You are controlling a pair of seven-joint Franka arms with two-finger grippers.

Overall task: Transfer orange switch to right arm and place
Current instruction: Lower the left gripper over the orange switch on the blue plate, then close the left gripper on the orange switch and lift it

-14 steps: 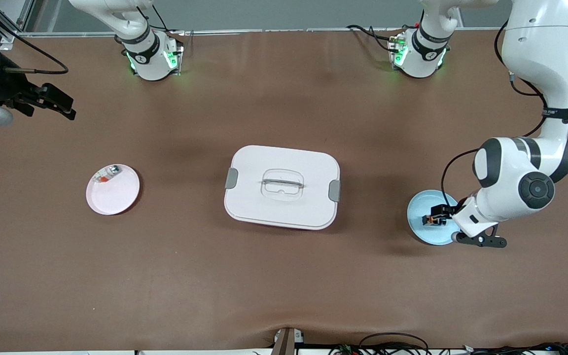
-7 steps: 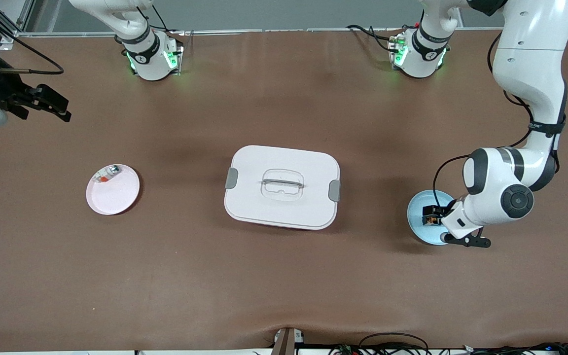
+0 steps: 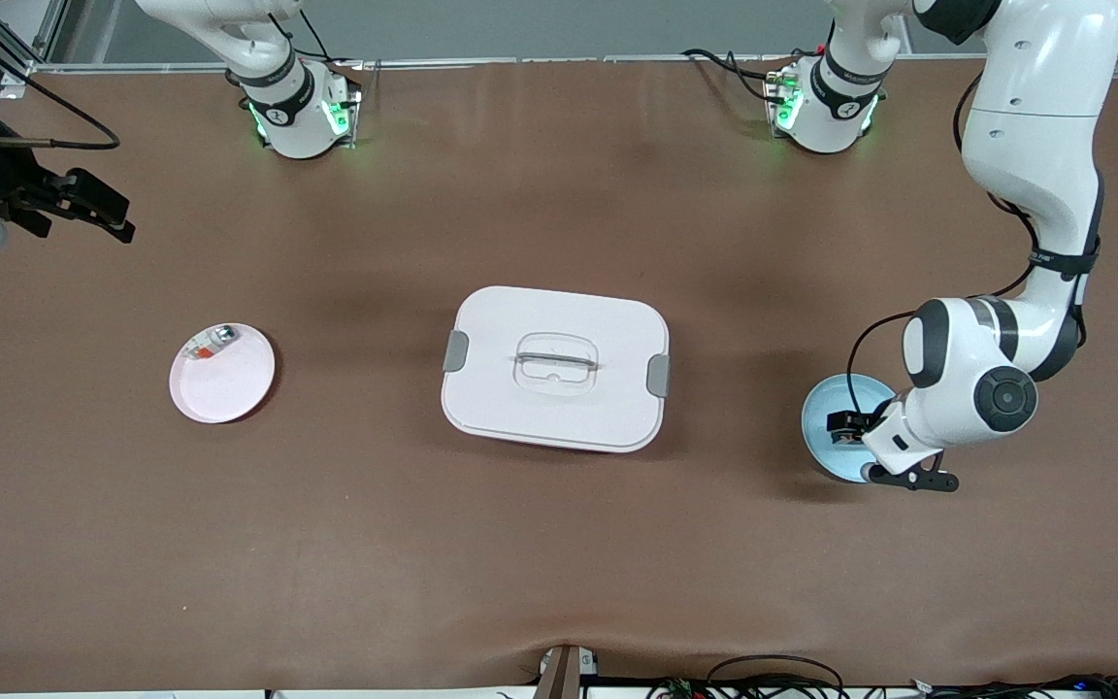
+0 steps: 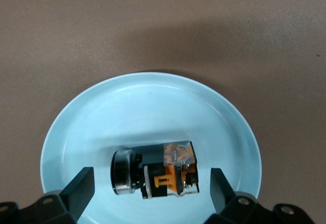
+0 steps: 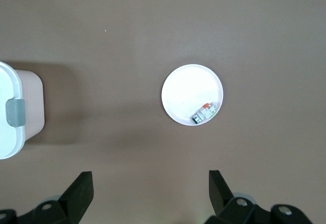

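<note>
The orange switch (image 4: pixel 158 170), a small black part with an orange section and a silver ring, lies on its side in a light blue plate (image 4: pixel 153 102) toward the left arm's end of the table. My left gripper (image 4: pixel 151 186) is low over the plate and open, one finger on either side of the switch with a gap to each. From the front, the left gripper (image 3: pixel 851 428) half hides the switch (image 3: pixel 846 439). My right gripper (image 3: pixel 93 206) hangs open and empty over bare table at the right arm's end.
A white lidded box (image 3: pixel 555 369) with grey clasps stands mid-table. A pink plate (image 3: pixel 222 374) toward the right arm's end holds a small red-white-silver piece (image 3: pixel 210 342). The right wrist view shows that plate (image 5: pixel 192 94) and the box's end (image 5: pixel 12 112).
The left arm was already over the blue plate and its hand has come down around the switch. The right gripper has drifted slightly toward the table's end. Both stay open.
</note>
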